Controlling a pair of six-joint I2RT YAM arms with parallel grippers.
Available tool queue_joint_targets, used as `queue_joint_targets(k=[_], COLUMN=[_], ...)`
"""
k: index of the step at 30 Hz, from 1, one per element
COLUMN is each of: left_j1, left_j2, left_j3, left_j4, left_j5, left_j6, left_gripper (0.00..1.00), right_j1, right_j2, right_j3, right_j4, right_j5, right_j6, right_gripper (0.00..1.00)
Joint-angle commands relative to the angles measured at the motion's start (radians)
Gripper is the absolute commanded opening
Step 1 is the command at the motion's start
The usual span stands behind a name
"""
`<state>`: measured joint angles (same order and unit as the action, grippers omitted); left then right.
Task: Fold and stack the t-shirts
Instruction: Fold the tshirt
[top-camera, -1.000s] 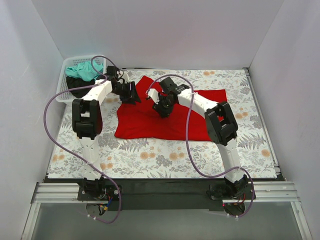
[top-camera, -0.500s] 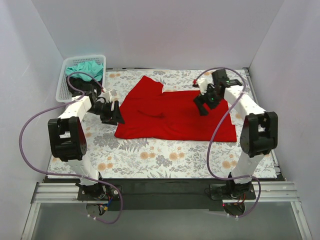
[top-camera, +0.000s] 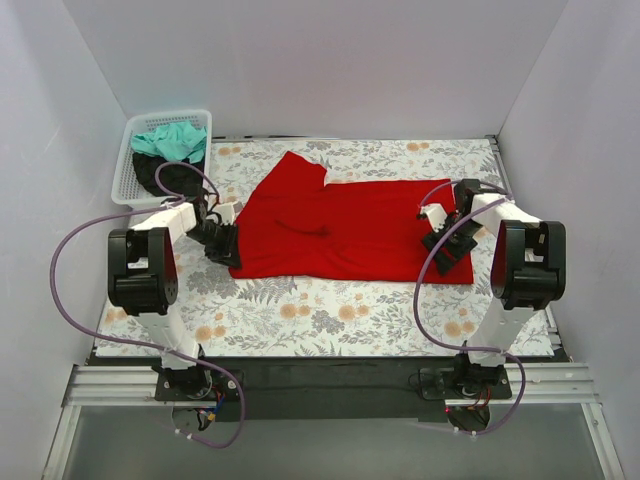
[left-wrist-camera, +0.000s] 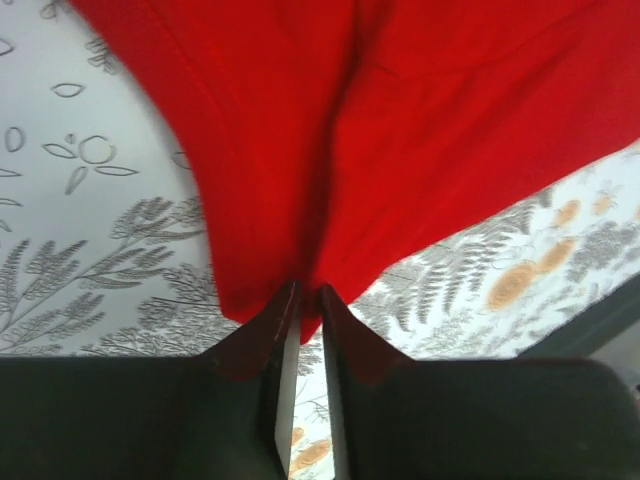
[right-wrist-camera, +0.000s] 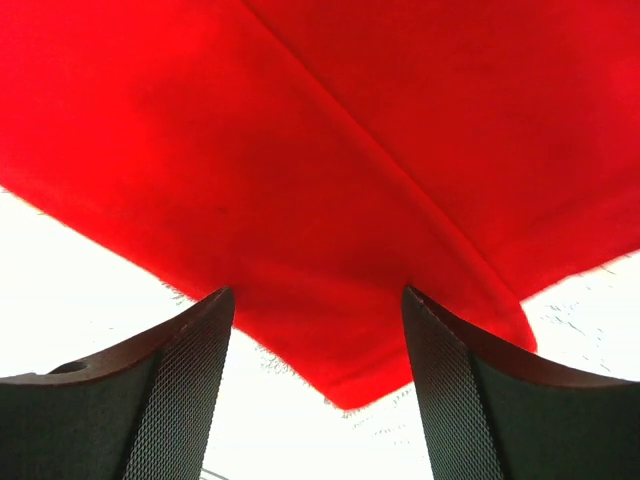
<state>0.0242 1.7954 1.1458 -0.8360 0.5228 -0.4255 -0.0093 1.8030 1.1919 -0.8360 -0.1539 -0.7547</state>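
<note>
The red t-shirt (top-camera: 350, 228) lies spread nearly flat on the floral cloth, one sleeve pointing to the back left. My left gripper (top-camera: 222, 245) is at its near left corner, shut on the hem; the left wrist view shows red cloth (left-wrist-camera: 300, 150) pinched between the tips of the gripper (left-wrist-camera: 305, 292). My right gripper (top-camera: 447, 238) is open at the shirt's near right corner; in the right wrist view that corner (right-wrist-camera: 370, 385) lies between the wide-apart jaws of the gripper (right-wrist-camera: 318, 300). A teal t-shirt (top-camera: 170, 140) and a black t-shirt (top-camera: 165, 176) lie bunched in the basket.
The white mesh basket (top-camera: 124, 170) stands at the back left corner. The grey-and-orange floral cloth (top-camera: 330, 310) covers the table. White walls close in the left, back and right sides. Purple cables loop beside both arms.
The right gripper moved from the shirt's middle out to its near right corner and lower. The left gripper moved outward and nearer, to the near left corner. The shirt lies about as flat and wide as before.
</note>
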Motion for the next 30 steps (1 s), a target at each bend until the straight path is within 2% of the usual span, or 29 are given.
queue_joint_targets(k=[1, 3, 11, 12, 15, 18, 21, 22, 24, 28, 30], left_j1=[-0.001, -0.001, 0.022, 0.022, 0.014, -0.065, -0.196, -0.269, -0.352, -0.435, -0.458], left_j2=[0.018, 0.035, 0.036, 0.033, -0.042, -0.099, -0.081, -0.067, 0.008, 0.129, 0.171], left_j3=[-0.020, -0.027, -0.029, -0.009, 0.077, 0.164, 0.239, 0.255, 0.308, 0.385, 0.429], left_j4=[0.058, 0.064, 0.063, 0.042, -0.005, 0.035, 0.080, 0.090, 0.086, 0.081, 0.078], left_j5=[-0.113, -0.191, -0.245, -0.181, -0.036, -0.024, -0.089, -0.151, -0.202, -0.257, -0.270], left_j6=[-0.010, -0.015, 0.008, 0.019, 0.056, 0.059, 0.050, 0.045, 0.019, -0.025, -0.038], left_gripper=[0.11, 0.00, 0.00, 0.02, 0.30, 0.33, 0.34, 0.34, 0.32, 0.28, 0.28], right_j1=[-0.015, -0.015, -0.012, -0.012, -0.012, -0.012, -0.014, -0.014, -0.014, -0.017, -0.017], right_j2=[0.041, 0.059, -0.033, -0.043, -0.093, -0.123, -0.125, -0.123, -0.113, -0.094, -0.091], right_j3=[-0.031, -0.043, -0.120, -0.120, -0.085, -0.002, 0.067, 0.078, 0.095, 0.094, 0.094], right_j4=[0.041, 0.052, 0.025, 0.015, -0.031, -0.074, -0.092, -0.094, -0.098, -0.097, -0.097], right_j5=[0.036, 0.066, 0.054, 0.051, 0.005, -0.058, -0.082, -0.082, -0.082, -0.078, -0.082], right_j6=[-0.031, -0.037, -0.038, -0.038, -0.031, -0.005, 0.038, 0.052, 0.066, 0.077, 0.083], right_gripper=[0.73, 0.73, 0.73, 0.73, 0.76, 0.77, 0.77, 0.76, 0.73, 0.65, 0.57])
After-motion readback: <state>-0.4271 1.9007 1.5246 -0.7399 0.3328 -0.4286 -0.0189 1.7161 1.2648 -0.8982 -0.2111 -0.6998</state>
